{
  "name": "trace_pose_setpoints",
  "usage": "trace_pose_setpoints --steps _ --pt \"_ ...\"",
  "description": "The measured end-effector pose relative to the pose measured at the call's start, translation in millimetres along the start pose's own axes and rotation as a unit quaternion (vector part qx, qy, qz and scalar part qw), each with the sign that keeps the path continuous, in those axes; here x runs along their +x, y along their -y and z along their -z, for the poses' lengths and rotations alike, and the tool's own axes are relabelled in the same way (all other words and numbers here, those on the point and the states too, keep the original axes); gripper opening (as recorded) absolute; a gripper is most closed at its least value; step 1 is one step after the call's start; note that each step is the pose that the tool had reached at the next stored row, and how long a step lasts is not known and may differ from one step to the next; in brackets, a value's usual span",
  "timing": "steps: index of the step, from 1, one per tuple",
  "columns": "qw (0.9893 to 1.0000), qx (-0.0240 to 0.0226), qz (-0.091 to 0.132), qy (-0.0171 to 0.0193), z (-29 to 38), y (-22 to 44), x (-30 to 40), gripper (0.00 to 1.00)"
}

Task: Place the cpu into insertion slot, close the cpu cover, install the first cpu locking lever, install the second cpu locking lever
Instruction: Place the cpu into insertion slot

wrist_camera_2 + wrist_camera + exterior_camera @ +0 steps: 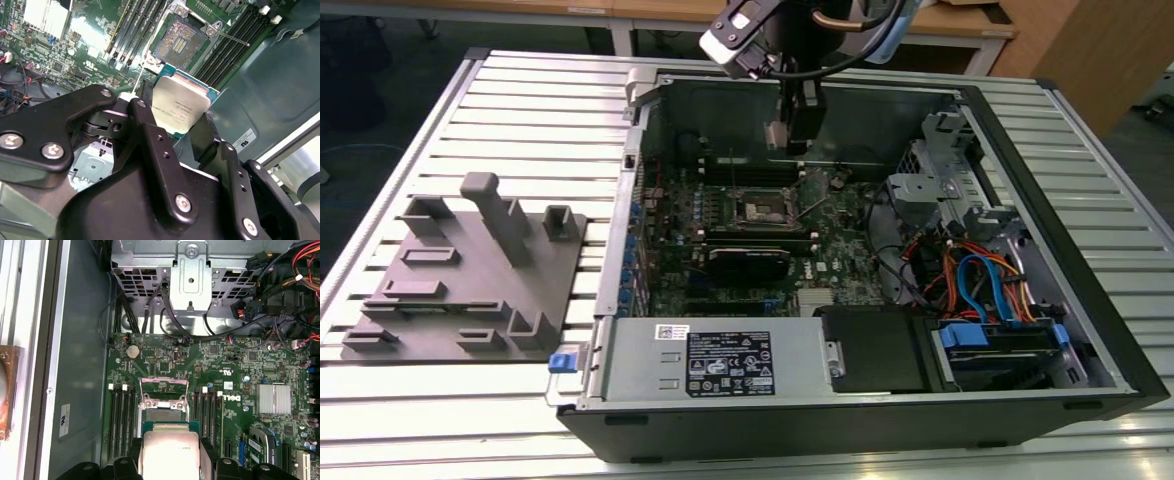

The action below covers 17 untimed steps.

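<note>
1. The black two-fingered pincer (177, 119) is closed on the small flat square cpu with a silver-grey metal top (181, 106). One finger presses on each of two opposite edges.
2. The cpu hangs in the air near the small square black insertion slot with a silver metal rim (179, 42), apart from it and not touching. I judge that the first step, the placing, is in hand and not yet done.
3. Beyond the slot, the thin square silver cpu cover (162, 402) stands raised, so the slot lies open to receive the chip.
4. In my judgement the placing calls for the cpu to be level and square with the slot. It should be set down without force, because the contacts look delicate.
5. The pincer's black body covers the near part of the cpu, and its underside is hidden. A thin silver rod (232, 38) beside the slot may be a locking lever; I cannot tell.
6. Farthest, the open black computer case (854, 420) lies on the ribbed grey metal desk (520, 110). In the exterior view, the gap between cpu and slot is hard to judge.
</note>
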<state>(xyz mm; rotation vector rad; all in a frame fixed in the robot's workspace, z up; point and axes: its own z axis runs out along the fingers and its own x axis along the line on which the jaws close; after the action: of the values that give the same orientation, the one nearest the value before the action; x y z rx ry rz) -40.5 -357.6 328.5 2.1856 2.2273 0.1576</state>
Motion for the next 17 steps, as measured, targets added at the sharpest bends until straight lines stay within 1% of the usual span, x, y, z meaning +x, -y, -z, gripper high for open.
trace_pose_setpoints --steps 17 --pt "1.0000 -0.0002 0.000 0.0000 -2.6 0.2 -0.2 0.54"
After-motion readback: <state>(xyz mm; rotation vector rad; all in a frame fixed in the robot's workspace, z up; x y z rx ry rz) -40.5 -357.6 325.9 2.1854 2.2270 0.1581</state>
